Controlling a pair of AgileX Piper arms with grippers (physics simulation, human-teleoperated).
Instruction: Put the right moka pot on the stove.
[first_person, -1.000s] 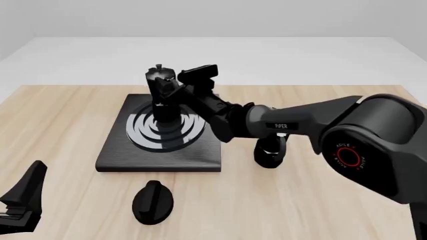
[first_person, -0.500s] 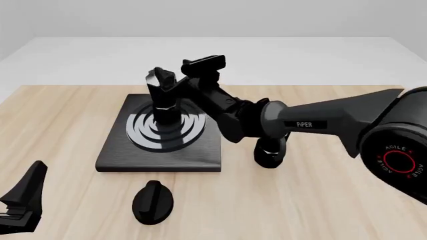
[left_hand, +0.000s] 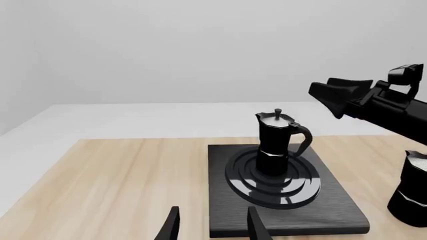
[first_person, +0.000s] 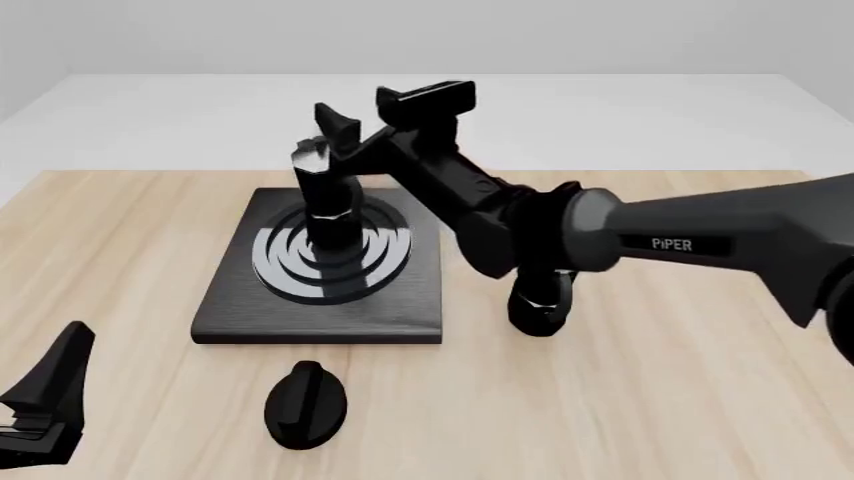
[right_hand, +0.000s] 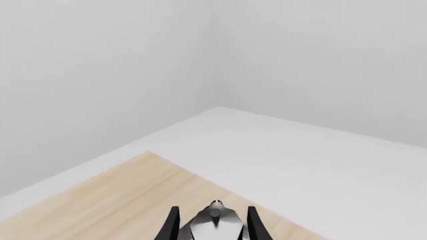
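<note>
One small black moka pot (first_person: 324, 200) with a silvery lid stands upright on the burner rings of the flat black stove (first_person: 240, 310). It also shows in the left wrist view (left_hand: 277, 142), on the stove (left_hand: 333, 210). My right gripper (first_person: 328, 132) is open and empty just above this pot's lid. In the right wrist view the lid (right_hand: 215, 222) sits between the spread fingers of the right gripper (right_hand: 213, 229). The look-alike pot (first_person: 541, 305) stands on the table right of the stove, partly hidden by my right arm. My left gripper (left_hand: 213, 227) is open and empty.
A small black oval knob (first_person: 307, 402) lies on the table in front of the stove. The left arm (first_person: 47, 395) rests at the near left table edge. My right arm stretches over the stove's right side. The second pot (left_hand: 413, 190) shows at the left wrist view's edge.
My right gripper has risen from around the pot's body to above its lid. The pot stays upright on the burner. The left arm has not moved.
</note>
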